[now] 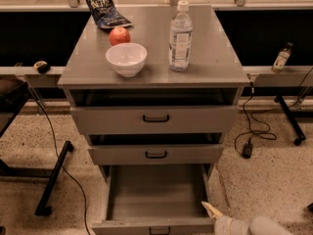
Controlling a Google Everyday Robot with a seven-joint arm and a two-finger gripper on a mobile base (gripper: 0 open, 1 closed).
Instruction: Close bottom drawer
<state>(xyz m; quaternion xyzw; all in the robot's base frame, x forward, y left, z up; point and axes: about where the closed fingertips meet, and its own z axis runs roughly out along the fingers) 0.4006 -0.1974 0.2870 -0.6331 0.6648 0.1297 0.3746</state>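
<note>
The bottom drawer of the grey three-drawer cabinet is pulled far out, and its deep grey box is empty. Its slim front with a small black handle sits at the bottom edge of the view. My gripper is low at the drawer's front right corner, on a white arm that enters from the lower right. One pale fingertip points up-left beside the drawer's right wall. The other is cut off by the frame edge. The fingers stand spread open and hold nothing.
The middle drawer and top drawer stand slightly out. On the cabinet top are a white bowl, a red apple, a water bottle and a chip bag. Cables and a black stand leg lie on the floor.
</note>
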